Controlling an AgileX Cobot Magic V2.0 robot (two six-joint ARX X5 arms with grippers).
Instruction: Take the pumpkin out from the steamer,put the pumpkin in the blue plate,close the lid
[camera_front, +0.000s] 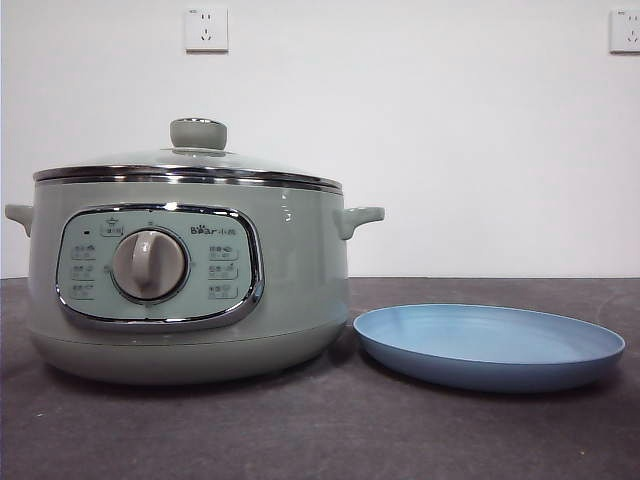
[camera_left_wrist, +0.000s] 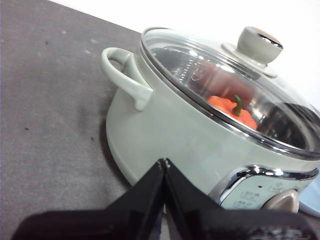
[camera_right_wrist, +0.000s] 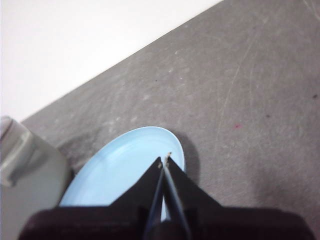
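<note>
The sage-green steamer stands on the left of the dark table with its glass lid on. In the left wrist view the pumpkin, orange with a green stem, shows through the lid inside the steamer. The blue plate lies empty to the right of the steamer; it also shows in the right wrist view. My left gripper is shut and empty, held off the steamer's side near a handle. My right gripper is shut and empty above the plate. Neither arm shows in the front view.
The dark grey table runs to a white wall with two sockets. The steamer's side handles stick out left and right. Bare tabletop lies beyond the plate.
</note>
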